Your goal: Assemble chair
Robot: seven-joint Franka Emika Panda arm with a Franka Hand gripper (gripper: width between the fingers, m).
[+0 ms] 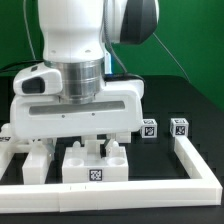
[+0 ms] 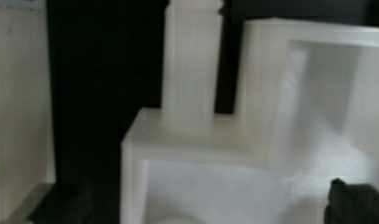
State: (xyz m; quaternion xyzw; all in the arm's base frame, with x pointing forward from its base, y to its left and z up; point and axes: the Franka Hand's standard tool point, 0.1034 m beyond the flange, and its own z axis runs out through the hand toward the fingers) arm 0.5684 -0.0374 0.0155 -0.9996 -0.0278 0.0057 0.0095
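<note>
One white blocky tagged plastic chair piece (image 1: 95, 168) is shown beneath the robot's two-finger gripper (image 1: 95, 140), whose jaws are spread wide, nothing being held.

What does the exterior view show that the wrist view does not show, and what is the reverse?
Only the exterior view shows the arm, two small tagged blocks on the black table, the white border rail, and the tag on the front of the chair piece.
Only the wrist view shows the dark tips of the fingers, which stand wide apart, and a close look at a tall narrow post.
Both views show the white chair piece directly under the open gripper.
</note>
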